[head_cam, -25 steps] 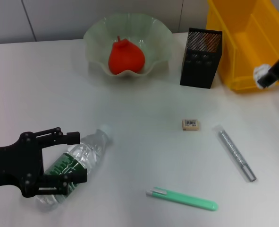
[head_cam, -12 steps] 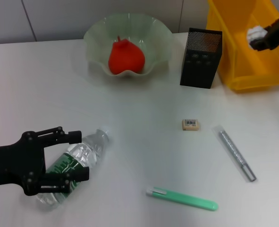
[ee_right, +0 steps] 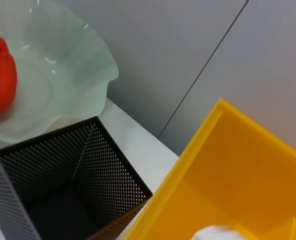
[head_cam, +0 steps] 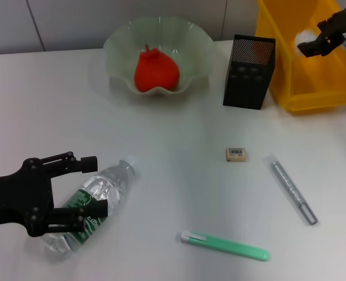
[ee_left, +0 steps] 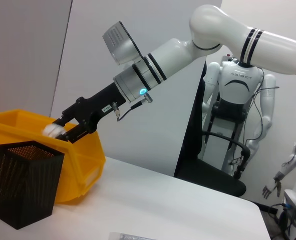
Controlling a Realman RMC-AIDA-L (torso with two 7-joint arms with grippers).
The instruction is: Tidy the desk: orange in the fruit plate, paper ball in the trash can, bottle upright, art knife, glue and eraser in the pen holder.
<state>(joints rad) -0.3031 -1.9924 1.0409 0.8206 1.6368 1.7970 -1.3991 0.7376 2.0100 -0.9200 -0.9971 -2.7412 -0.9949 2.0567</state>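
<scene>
The bottle (head_cam: 105, 190) lies on its side on the desk (head_cam: 178, 129) at the front left. My left gripper (head_cam: 88, 187) is open, above the bottle. My right gripper (head_cam: 311, 45) is opening to let the paper ball (head_cam: 304, 37) go above the yellow trash can (head_cam: 313, 88). The ball also shows in the left wrist view (ee_left: 51, 130) and the right wrist view (ee_right: 215, 234). The orange (head_cam: 156, 70) sits in the fruit plate (head_cam: 117, 44). The eraser (head_cam: 236, 153), the grey glue stick (head_cam: 293, 190) and the green art knife (head_cam: 225, 246) lie on the desk.
The black mesh pen holder (head_cam: 249, 70) stands between the fruit plate and the trash can, close to the bin's wall. A person-shaped robot and a chair stand beyond the table in the left wrist view.
My right gripper has carried the paper ball from the bin's front wall to over its opening. The left gripper has shifted slightly.
</scene>
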